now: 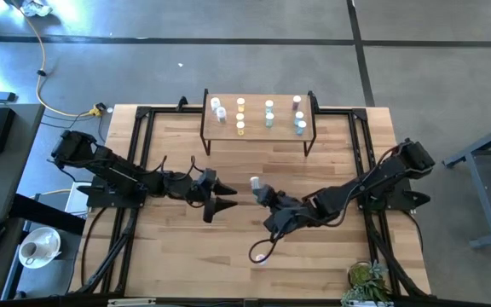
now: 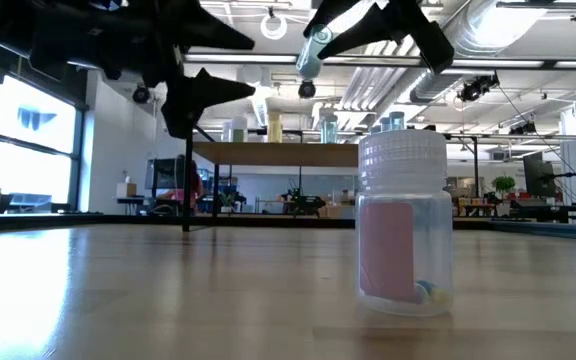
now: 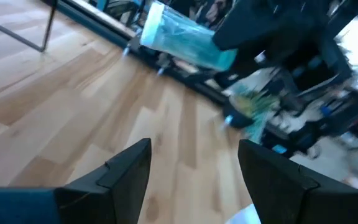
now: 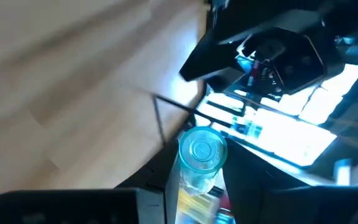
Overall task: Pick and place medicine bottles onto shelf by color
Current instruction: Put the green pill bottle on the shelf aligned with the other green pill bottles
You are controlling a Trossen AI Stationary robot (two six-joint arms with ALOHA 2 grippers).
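The right hand [image 1: 260, 189] sits just right of centre in the overhead frame, clenched on a blue-teal bottle [image 1: 255, 183] whose pale cap points toward the left arm. From the right wrist the same blue-teal bottle [image 4: 199, 158] shows base-on between the two dark fingers, and from the left wrist it appears near the top centre of the frame, lying tilted in the grip above the bench [image 3: 73, 118]. In the level view that bottle [image 2: 310, 62] hangs high in the upper middle of the frame, well clear of the wood. The left hand [image 1: 218, 194] is a little left of centre in the overhead frame, near the right one but apart from it, its fingers [image 3: 126, 168] spread wide and grasping nothing. The shelf [image 1: 258, 115] stands at the upper middle of the overhead frame, against the far edge of the bench [image 1: 177, 256], and already carries small bottles: a white pair [image 1: 218, 107] toward its left end, a yellow row [image 1: 240, 115] beside them, greenish ones [image 1: 269, 113] further right, and a purple one [image 1: 297, 103] with blue-teal ones [image 1: 300, 124] at its right end. A pink bottle [image 2: 404, 222] with a white ribbed cap stands upright on the bench close to the level camera, right of centre; in the overhead frame it [image 1: 261, 255] is low down near the middle.
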